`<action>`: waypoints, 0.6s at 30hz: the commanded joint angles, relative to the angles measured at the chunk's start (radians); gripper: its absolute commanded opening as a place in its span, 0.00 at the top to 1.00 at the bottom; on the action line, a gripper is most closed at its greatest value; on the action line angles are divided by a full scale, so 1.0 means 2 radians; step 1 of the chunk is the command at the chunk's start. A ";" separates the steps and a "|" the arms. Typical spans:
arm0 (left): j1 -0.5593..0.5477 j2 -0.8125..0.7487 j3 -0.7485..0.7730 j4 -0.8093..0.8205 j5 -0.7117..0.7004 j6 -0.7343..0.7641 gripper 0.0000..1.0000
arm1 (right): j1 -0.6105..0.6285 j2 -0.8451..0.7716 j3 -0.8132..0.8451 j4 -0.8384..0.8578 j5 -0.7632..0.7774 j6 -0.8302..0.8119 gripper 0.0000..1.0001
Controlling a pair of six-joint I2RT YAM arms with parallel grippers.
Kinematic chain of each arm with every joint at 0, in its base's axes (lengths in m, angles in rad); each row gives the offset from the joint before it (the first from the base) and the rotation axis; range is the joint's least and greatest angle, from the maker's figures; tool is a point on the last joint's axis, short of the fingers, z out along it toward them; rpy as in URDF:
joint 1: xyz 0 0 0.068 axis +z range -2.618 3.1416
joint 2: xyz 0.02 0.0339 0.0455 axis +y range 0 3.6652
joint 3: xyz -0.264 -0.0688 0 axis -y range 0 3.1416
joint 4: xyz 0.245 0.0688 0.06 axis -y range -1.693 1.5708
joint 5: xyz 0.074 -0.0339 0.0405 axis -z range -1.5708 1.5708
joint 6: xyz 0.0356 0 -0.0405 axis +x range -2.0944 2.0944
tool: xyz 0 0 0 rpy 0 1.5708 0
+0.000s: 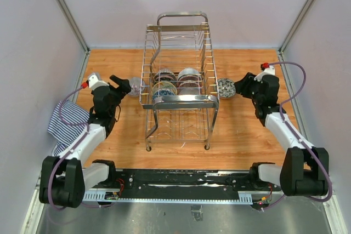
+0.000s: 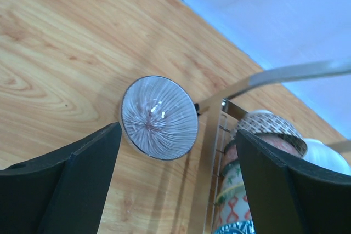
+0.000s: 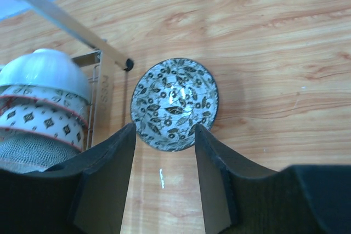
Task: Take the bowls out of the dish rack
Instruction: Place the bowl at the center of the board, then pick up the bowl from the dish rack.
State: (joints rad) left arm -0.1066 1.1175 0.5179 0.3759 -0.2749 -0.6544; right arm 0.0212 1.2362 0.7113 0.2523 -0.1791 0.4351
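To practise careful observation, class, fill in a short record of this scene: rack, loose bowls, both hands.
dish rack: middle of table, holds several bowls
ribbed bowl: on table, left of rack
leaf-patterned bowl: on table, right of rack
left hand: open, at ribbed bowl
right hand: open, at leaf-patterned bowl
striped cloth: table's left edge

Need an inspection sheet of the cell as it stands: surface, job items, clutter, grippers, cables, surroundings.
Surface: wooden table, no spills seen.
Job's things: dish rack mid-table with several bowls inside; pale ribbed bowl on the table left of the rack; floral bowl on the table right of it.
Clutter: striped cloth at the left edge.
Grippers: left gripper open beside the ribbed bowl; right gripper open beside the floral bowl.
Cables: purple cables looped along each arm, away from the rack.
Surroundings: plain walls on three sides.
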 commanded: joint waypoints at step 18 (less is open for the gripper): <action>-0.066 -0.049 0.022 -0.042 0.087 0.147 0.12 | 0.100 -0.049 0.003 -0.003 -0.045 -0.134 0.58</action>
State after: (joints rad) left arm -0.2199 1.0016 0.5262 0.3145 -0.0914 -0.4366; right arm 0.1482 1.1381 0.6682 0.2611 -0.3115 0.2668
